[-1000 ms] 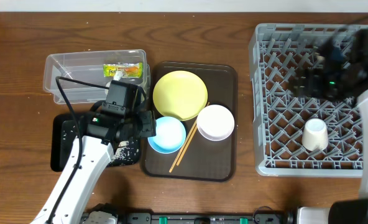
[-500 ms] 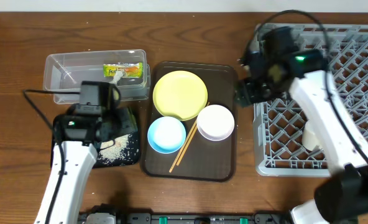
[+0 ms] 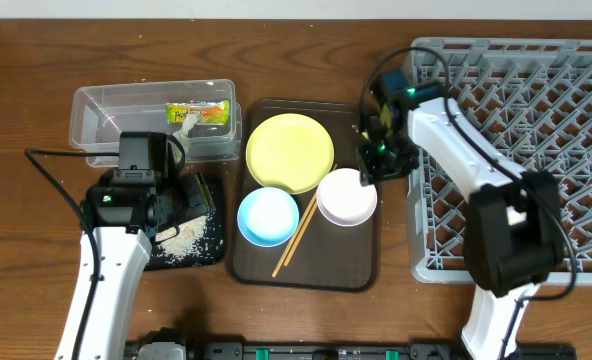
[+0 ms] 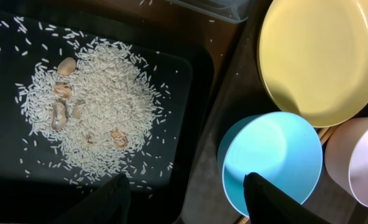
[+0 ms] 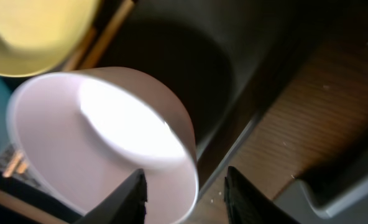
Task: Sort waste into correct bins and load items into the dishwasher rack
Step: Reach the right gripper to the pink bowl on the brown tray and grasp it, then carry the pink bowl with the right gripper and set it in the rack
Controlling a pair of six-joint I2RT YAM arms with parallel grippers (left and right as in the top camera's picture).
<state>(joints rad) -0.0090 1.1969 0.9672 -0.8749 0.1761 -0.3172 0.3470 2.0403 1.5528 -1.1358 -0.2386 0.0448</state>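
The right gripper is partly open, closing, and holds nothing. One finger is over the white bowl and the other outside its rim. The bowl sits on the brown serving tray, beside the light blue bowl and the yellow plate. The left gripper hangs open and empty above the right edge of the black tray — the rice scraps lie heaped in that tray.
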